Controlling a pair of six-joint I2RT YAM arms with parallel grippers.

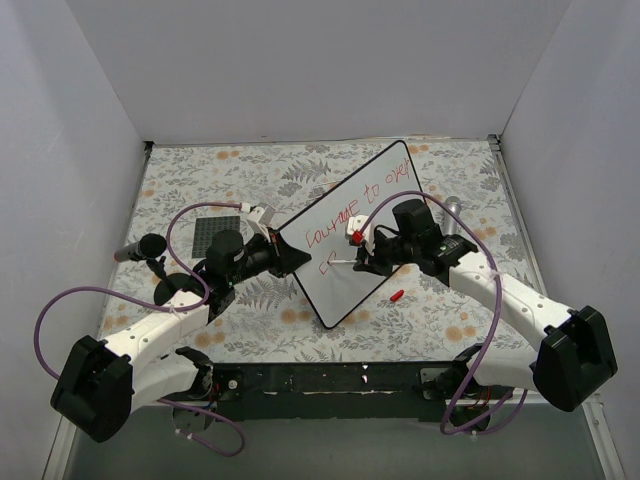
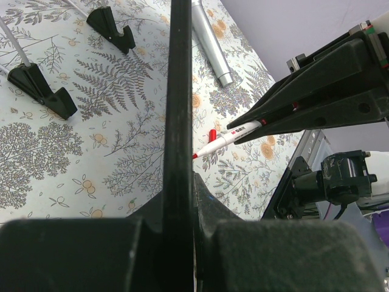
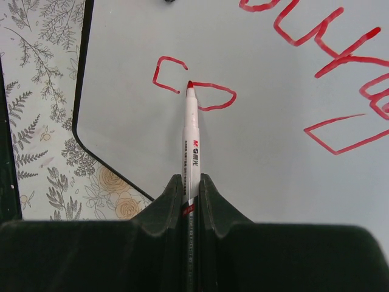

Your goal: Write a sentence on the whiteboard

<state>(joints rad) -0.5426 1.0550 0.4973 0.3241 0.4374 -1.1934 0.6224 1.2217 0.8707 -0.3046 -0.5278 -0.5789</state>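
Observation:
The whiteboard (image 1: 338, 295) lies slanted across the middle of the table. The sentence (image 1: 352, 214) runs across it in red, with a short second line (image 3: 194, 85) of two letters below. My left gripper (image 1: 287, 256) is shut on the whiteboard's left rim, which shows as a black bar (image 2: 180, 91) between the fingers. My right gripper (image 3: 191, 179) is shut on a white marker (image 3: 191, 134). The marker's red tip touches the whiteboard (image 3: 261, 182) at the second letter. From the left wrist the marker (image 2: 228, 137) and the right gripper (image 2: 258, 125) show beyond the rim.
A red marker cap (image 1: 397, 296) lies on the floral cloth by the board's lower right edge. A silver cylinder (image 1: 452, 210) rests behind the right arm. At the left sit a black square pad (image 1: 218, 232) and a black stick (image 1: 140, 250). Two black feet (image 2: 42, 91) show left of the rim.

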